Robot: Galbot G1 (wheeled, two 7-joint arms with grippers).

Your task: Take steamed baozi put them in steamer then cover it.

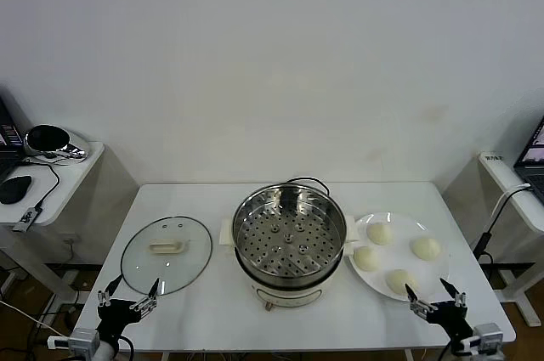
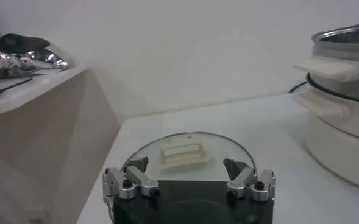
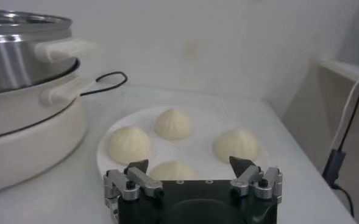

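Observation:
The steamer (image 1: 289,242) stands uncovered at the table's middle, its perforated tray bare; its wall also shows in the wrist views (image 2: 344,103) (image 3: 27,97). Several cream-white baozi (image 1: 380,234) (image 3: 173,123) lie on a white plate (image 1: 399,223) (image 3: 197,143) to its right. The glass cover (image 1: 167,252) (image 2: 182,155) lies flat on the table to the left, bar handle up. My left gripper (image 1: 129,295) (image 2: 186,165) hovers open at the cover's near edge. My right gripper (image 1: 436,293) (image 3: 189,164) is open just short of the plate's near rim, holding nothing.
A side shelf (image 1: 51,176) at the far left carries a shiny object (image 1: 49,140) and cables. Another shelf (image 1: 510,183) with a cable stands at the far right. The steamer's black cord (image 3: 106,82) runs behind it.

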